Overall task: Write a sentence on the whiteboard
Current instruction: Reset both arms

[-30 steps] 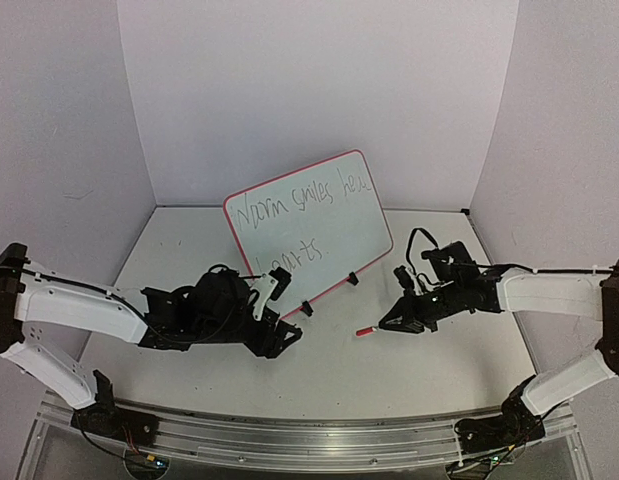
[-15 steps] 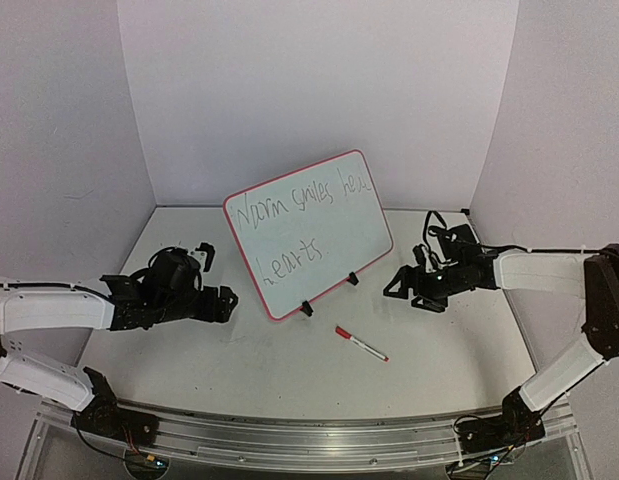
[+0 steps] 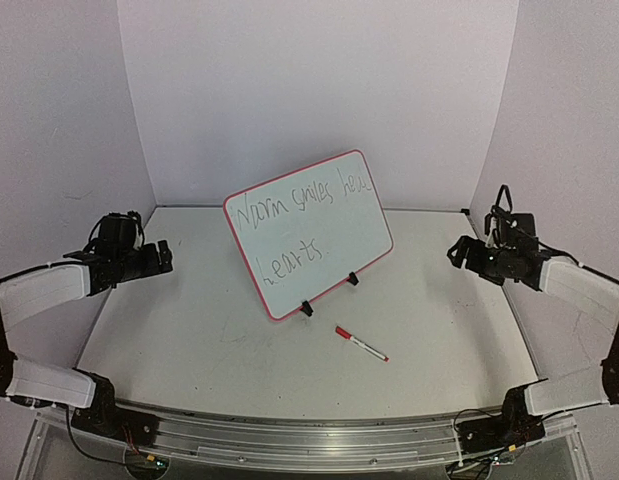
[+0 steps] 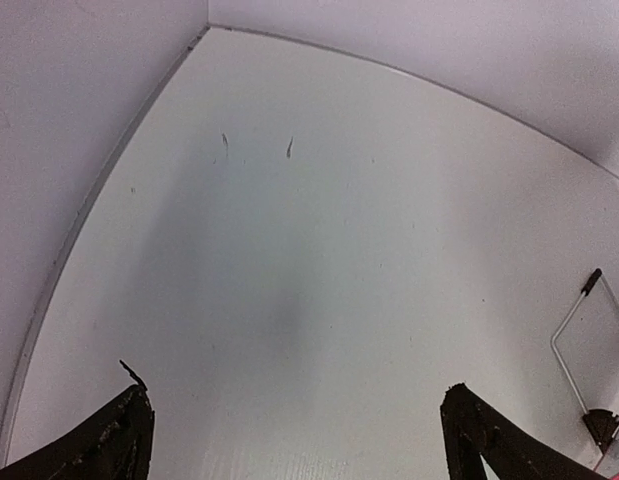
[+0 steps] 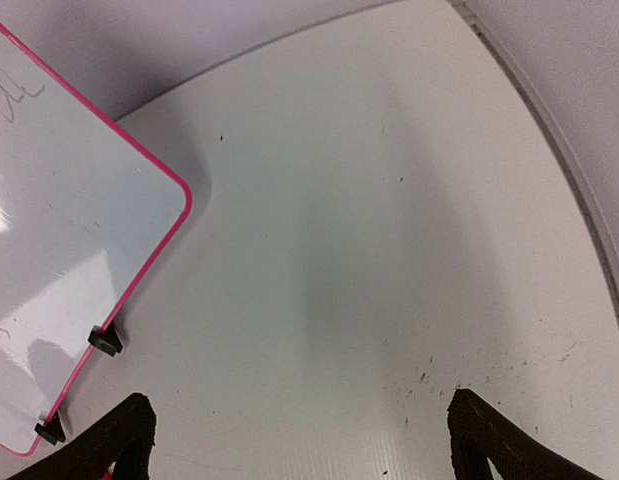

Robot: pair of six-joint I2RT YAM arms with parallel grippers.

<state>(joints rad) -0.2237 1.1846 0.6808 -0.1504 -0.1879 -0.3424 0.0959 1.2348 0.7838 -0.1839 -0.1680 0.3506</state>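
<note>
The whiteboard (image 3: 311, 235) stands tilted on its two black clip feet (image 3: 307, 309) at the middle of the table, pink rim all round. The sentence (image 3: 304, 203) runs across it in two dark handwritten lines. A red-capped marker (image 3: 361, 343) lies flat on the table in front of the board, touched by nothing. My left gripper (image 3: 166, 256) hovers at the far left, open and empty (image 4: 294, 428). My right gripper (image 3: 455, 252) hovers at the far right, open and empty (image 5: 299, 436). The right wrist view shows the whiteboard's corner (image 5: 79, 220) at its left.
White walls close the table (image 3: 439, 330) in at the back and both sides. In the left wrist view a black clip foot (image 4: 599, 428) and a thin edge of the board show at the far right. Small dark specks (image 5: 459, 375) mark the table near my right fingers.
Both arms drew back from the board to the table's sides. The marker left my right gripper and now lies on the table. Both grippers opened wide.
</note>
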